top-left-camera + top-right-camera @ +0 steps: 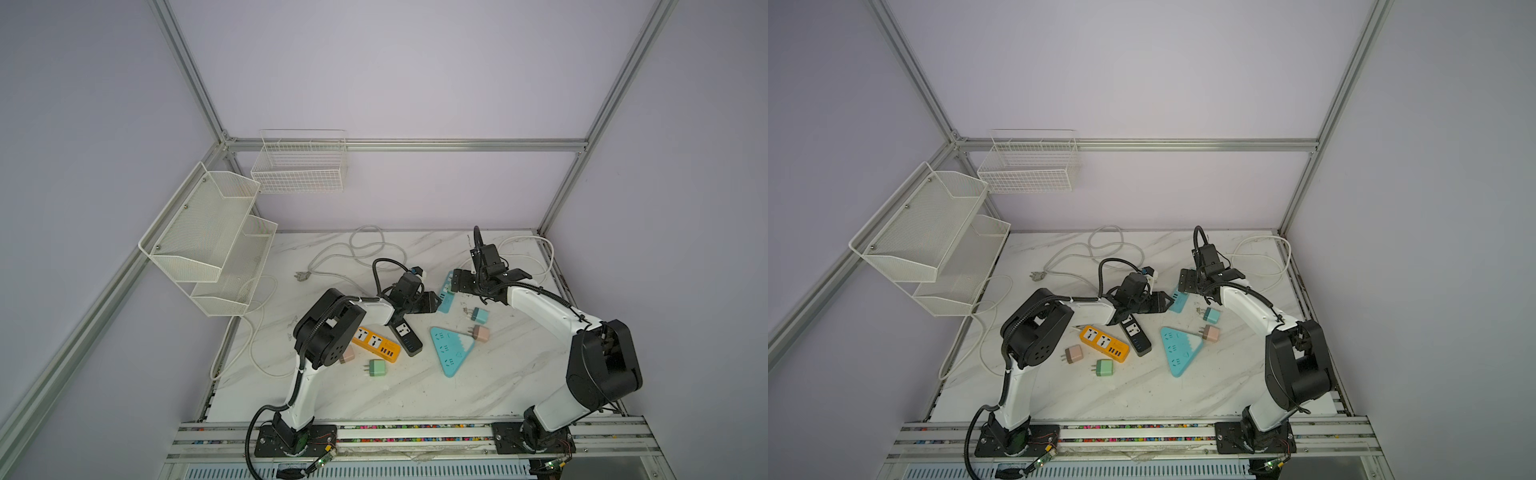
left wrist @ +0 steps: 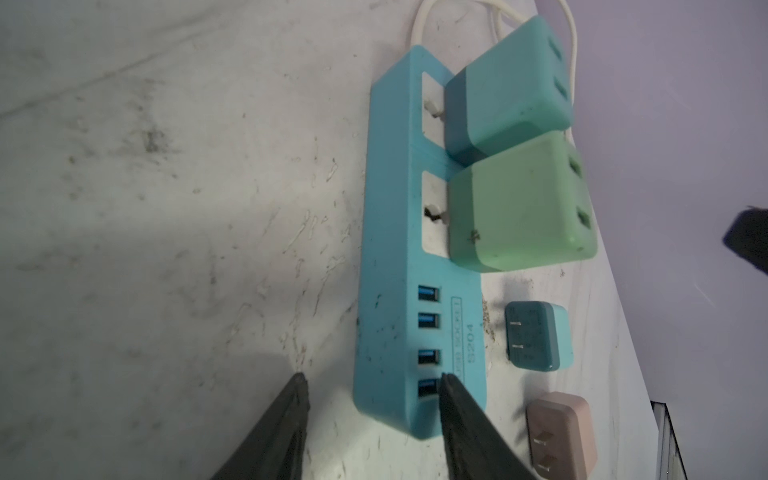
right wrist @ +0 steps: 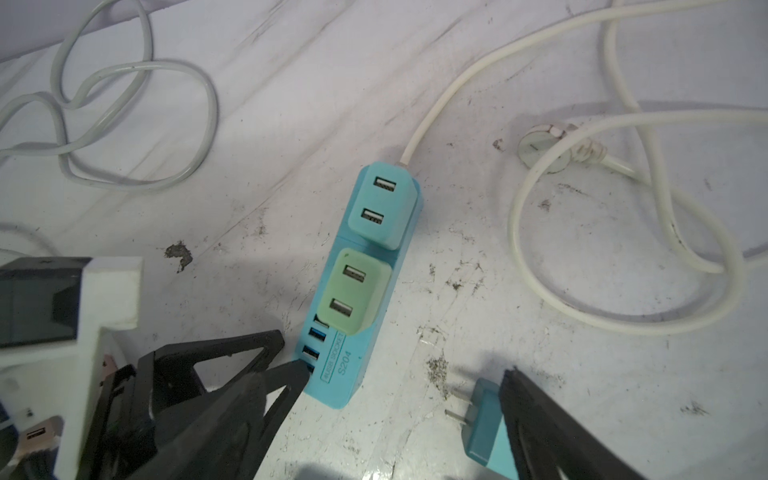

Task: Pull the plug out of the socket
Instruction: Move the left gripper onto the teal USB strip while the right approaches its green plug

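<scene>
A light-blue power strip [image 2: 390, 257] [image 3: 353, 382] [image 1: 446, 297] [image 1: 1179, 302] lies on the marble table between both arms. Two plugs stand in its sockets: a teal plug [image 2: 511, 79] [image 3: 384, 208] at the cable end and a green plug [image 2: 523, 203] [image 3: 353, 295] beside it. My left gripper [image 2: 372, 388] [image 1: 435, 301] is open at the strip's USB end, one finger over the ports and the other on the table beside it. My right gripper [image 3: 406, 373] [image 1: 456, 286] is open wide over the same end, holding nothing.
A loose teal adapter [image 3: 482, 428] [image 1: 480, 316] and a pink one [image 2: 561, 436] [image 1: 481, 333] lie beside the strip. A triangular teal strip [image 1: 451, 351], a black strip [image 1: 407, 334], an orange strip [image 1: 376, 343] and a green adapter [image 1: 377, 368] lie nearer. White cables [image 3: 623, 249] loop behind.
</scene>
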{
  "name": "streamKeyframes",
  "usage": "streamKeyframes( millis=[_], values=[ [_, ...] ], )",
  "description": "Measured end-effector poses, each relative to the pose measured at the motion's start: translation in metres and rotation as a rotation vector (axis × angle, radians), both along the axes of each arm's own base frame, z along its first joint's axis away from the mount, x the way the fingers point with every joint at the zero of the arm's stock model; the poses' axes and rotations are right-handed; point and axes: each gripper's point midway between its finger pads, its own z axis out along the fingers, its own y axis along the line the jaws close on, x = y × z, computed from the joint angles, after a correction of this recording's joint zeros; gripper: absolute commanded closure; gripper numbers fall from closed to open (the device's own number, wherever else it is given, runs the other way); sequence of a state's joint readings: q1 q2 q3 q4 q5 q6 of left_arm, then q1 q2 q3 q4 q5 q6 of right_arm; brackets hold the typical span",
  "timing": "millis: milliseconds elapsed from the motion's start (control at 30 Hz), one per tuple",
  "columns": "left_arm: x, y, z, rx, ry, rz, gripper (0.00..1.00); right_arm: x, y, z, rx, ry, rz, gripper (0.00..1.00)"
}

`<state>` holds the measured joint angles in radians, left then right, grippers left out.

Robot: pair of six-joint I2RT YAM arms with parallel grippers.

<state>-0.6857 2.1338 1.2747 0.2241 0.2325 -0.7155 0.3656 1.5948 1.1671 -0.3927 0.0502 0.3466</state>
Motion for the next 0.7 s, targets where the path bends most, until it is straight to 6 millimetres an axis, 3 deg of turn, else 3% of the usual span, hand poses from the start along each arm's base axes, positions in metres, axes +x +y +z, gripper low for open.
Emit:
streamKeyframes(
  millis=[500, 700],
  values=[
    [-0.003, -0.024, -0.001, -0.066, 0.012, -0.022, 0.58, 0.015, 0.006, -0.011, -0.031, 0.016, -0.049, 0.31],
    [-0.007, -0.032, -0.001, -0.082, 0.013, -0.033, 0.61, 0.018, 0.011, -0.027, -0.037, 0.049, -0.065, 0.37]
  ],
)
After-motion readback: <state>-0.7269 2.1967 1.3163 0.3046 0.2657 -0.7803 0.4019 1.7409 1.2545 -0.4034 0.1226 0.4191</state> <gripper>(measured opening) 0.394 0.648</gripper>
